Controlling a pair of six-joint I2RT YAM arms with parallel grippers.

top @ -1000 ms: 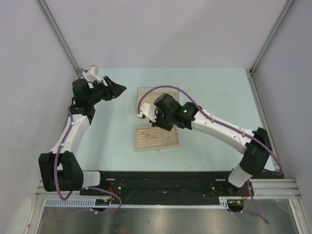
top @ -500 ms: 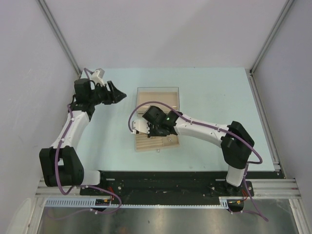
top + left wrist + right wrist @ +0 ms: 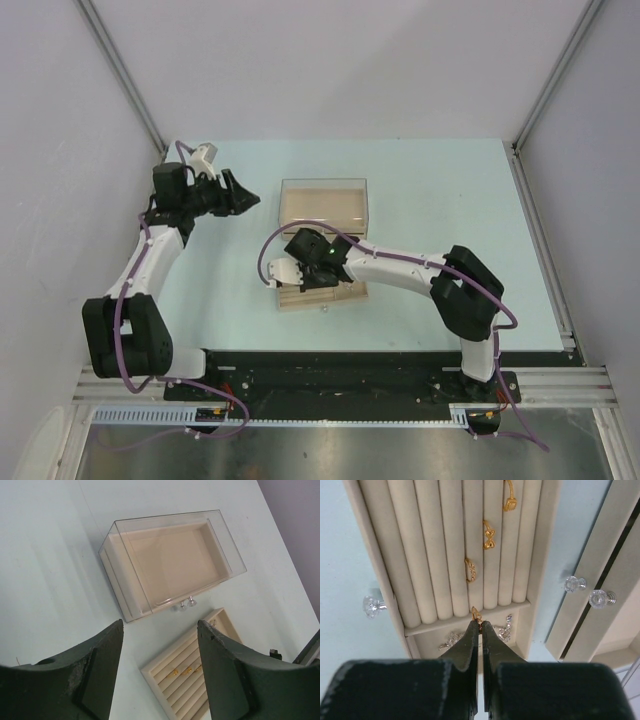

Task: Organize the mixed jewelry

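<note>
Right gripper (image 3: 480, 626) pressed together, pinching a small gold ring (image 3: 476, 612) over the end of the slotted tray (image 3: 380, 570). Left gripper (image 3: 160, 625) spread, near the clear box (image 3: 170, 560).

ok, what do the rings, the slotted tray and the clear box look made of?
Rings: yellow metal, polished, bright glints; gold or plating, can't tell. Tray: beige rolls, matte and soft-looking, probably velvet or suede-like fabric. Box: clear rigid plastic shell, likely acrylic, see-through, over a beige liner.
</note>
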